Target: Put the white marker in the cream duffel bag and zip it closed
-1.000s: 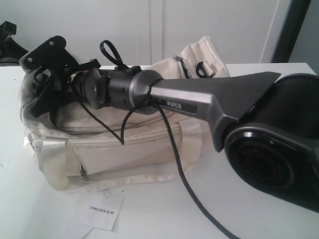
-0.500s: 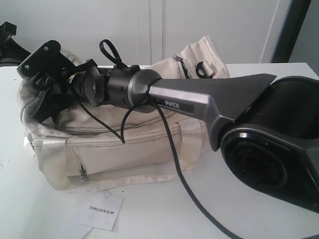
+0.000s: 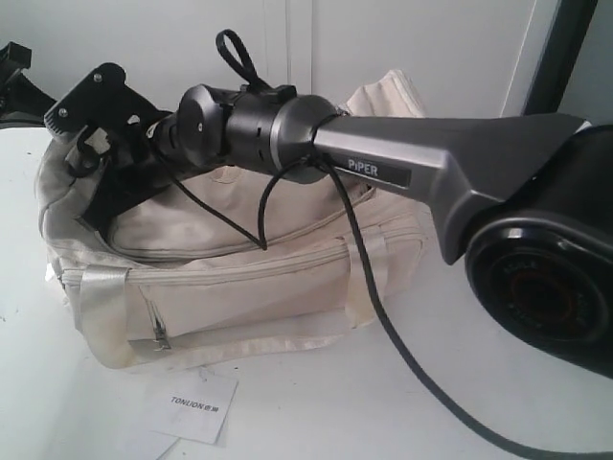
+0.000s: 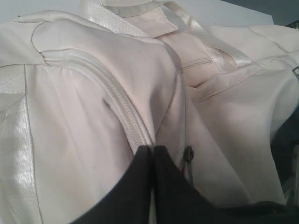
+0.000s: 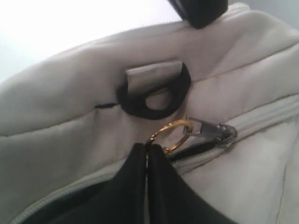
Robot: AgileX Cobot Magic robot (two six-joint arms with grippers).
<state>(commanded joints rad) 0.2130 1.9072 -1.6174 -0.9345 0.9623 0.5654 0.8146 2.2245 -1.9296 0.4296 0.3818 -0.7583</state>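
Observation:
The cream duffel bag lies on the white table, its top zip partly open at the left end. My right gripper reaches across to that end. In the right wrist view it is shut on the gold ring of the zip pull, next to the metal slider. In the left wrist view my left gripper is shut on the bag's fabric at the zip tape. The white marker is out of view.
A white paper tag lies on the table in front of the bag. A black strap clip sits just beyond the ring. The right arm's cable hangs down over the bag's front. A dark post stands at the back right.
The right gripper has closed on the zip ring at the bag's left end. The right forearm and wrist have risen.

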